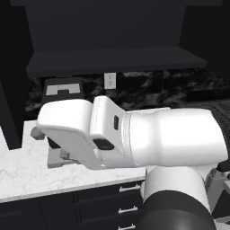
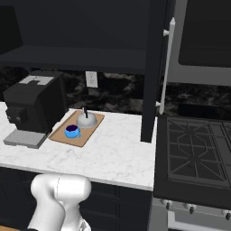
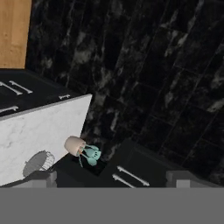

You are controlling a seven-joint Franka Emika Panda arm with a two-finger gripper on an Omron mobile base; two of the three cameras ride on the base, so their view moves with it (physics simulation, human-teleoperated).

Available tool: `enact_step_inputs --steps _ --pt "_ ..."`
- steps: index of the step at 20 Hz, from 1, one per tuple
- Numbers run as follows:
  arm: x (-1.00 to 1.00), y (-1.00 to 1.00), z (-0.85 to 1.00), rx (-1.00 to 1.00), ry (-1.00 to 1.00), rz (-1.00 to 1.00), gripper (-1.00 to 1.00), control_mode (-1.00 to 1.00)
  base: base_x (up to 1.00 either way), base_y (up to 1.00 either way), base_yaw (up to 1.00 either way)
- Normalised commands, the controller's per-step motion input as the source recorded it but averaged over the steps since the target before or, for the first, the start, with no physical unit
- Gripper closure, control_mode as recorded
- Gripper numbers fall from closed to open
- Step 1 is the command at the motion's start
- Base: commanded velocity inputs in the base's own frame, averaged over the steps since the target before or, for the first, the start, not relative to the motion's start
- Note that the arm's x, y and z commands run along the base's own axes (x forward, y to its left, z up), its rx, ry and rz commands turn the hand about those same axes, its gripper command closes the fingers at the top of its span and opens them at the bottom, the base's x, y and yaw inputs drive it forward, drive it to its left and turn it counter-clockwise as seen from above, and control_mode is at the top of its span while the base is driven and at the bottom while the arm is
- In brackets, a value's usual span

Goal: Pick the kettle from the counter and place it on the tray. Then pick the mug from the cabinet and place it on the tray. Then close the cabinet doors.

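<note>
Presently the kettle (image 2: 86, 119) and the mug (image 2: 72, 131) both sit on the tray (image 2: 92, 127), which lies on the counter (image 2: 113, 153) just beside the black coffee machine (image 2: 34, 106). The kettle stands at the tray's far end, the mug at its near-left end, close together though contact cannot be confirmed. On that evidence both placements are judged complete; closing the cabinet doors remains.

One cabinet door (image 2: 151, 67) stands swung out edge-on over the counter, its silver bar handle (image 2: 168, 63) facing the stove (image 2: 194, 153). The cabinet's shelf (image 2: 72, 58) is in shadow and its contents cannot be made out.

The claw (image 3: 111, 177) stands fully spread and holds nothing; in the hand view its tips point at the dark marbled backsplash (image 3: 153, 78), a counter corner and drawer fronts, well away from the tray. The arm (image 1: 134, 134) is drawn across the left base view, consistent with a swing toward a door.

Judgement: the next move calls for pushing the other, left door shut, keeping the swing clear of the tray.
</note>
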Motion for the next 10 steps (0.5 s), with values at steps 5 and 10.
enact_step_inputs --steps 5,10 --pt "-0.04 0.64 -0.03 0.00 0.02 -0.05 -1.00 -1.00 0.00 0.00 0.00" --pt "0.05 0.61 -0.05 0.00 0.08 -0.07 -1.00 -1.00 0.00 0.00 0.00"
